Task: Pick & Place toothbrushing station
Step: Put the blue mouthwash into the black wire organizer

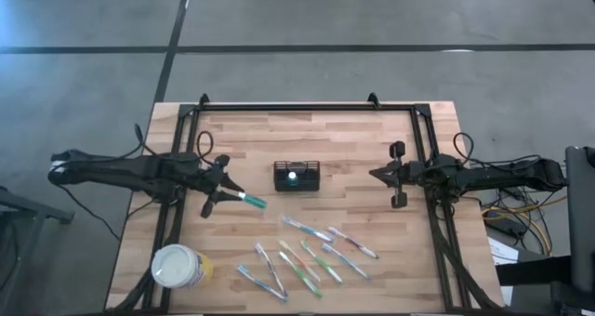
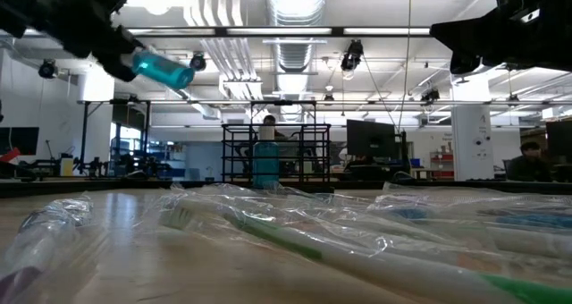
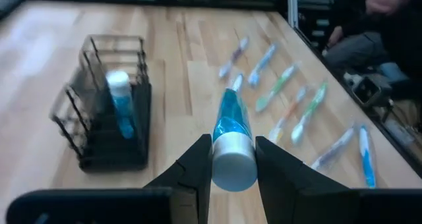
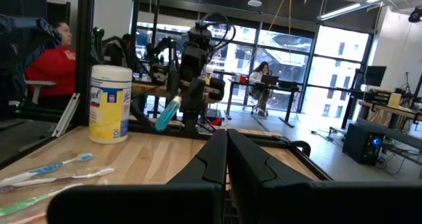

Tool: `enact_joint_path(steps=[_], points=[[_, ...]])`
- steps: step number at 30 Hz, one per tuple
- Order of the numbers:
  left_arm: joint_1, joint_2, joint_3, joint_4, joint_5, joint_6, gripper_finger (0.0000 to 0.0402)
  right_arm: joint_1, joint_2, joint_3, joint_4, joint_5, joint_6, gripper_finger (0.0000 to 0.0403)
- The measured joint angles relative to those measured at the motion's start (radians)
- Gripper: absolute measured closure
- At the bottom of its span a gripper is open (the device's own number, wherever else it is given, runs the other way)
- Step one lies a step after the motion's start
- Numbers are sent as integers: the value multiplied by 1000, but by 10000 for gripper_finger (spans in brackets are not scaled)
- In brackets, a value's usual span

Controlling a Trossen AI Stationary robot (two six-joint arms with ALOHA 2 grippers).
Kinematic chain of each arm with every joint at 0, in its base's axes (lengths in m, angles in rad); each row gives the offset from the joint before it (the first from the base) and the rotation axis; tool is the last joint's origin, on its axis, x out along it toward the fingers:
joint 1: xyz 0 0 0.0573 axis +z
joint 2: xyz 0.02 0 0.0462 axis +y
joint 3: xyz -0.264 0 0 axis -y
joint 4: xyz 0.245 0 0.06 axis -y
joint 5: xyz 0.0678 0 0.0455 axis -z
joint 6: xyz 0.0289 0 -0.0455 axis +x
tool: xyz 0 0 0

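Note:
The toothbrushing station, a black wire-mesh caddy [image 1: 297,176] [image 3: 109,112], stands on its base at the table's middle with a blue-and-white tube upright inside it. My left gripper [image 1: 226,193] [image 3: 232,145] is to the caddy's left, above the table, shut on a teal toothpaste tube [image 1: 252,202] [image 2: 162,69]. Several wrapped toothbrushes [image 1: 307,253] lie flat on the table nearer the front edge. To the caddy's right, my right gripper [image 1: 379,175] [image 4: 226,148] is shut with nothing in it. My left gripper pinches the tube's white cap end [image 3: 232,166] between its two fingers, one finger [image 3: 198,159] on each side. The fingers come from the table's left, slanting a little downward, and lie along the tube. The teal body [image 3: 231,115] sticks out past the fingertips, clear of the table.
A round white-and-yellow canister [image 1: 178,266] stands at the front left. Black frame rails [image 1: 307,107] run along the table's far edge and both sides. Bare wood lies between the caddy and each gripper. People sit in the room beyond the table [image 4: 56,56].

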Motion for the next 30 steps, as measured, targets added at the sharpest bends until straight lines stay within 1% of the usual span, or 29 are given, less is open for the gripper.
enact_joint_path(steps=[2,5,8,11,18,22,30], points=[[1,23,55,-12,-28,12,308,0,0,0,0,0,0,394],[2,93,182,-98,-87,55,308,0,0,0,0,0,0,394],[8,207,356,-224,-154,93,308,0,0,0,1,0,0,394],[22,352,547,-362,-197,110,308,0,0,0,1,0,0,394],[55,735,984,-693,-203,154,308,0,0,0,0,0,-1,394],[57,941,1203,-848,-199,201,308,0,0,0,0,0,-7,394],[66,1268,1590,-1080,-189,317,308,0,0,0,-5,0,-14,394]])
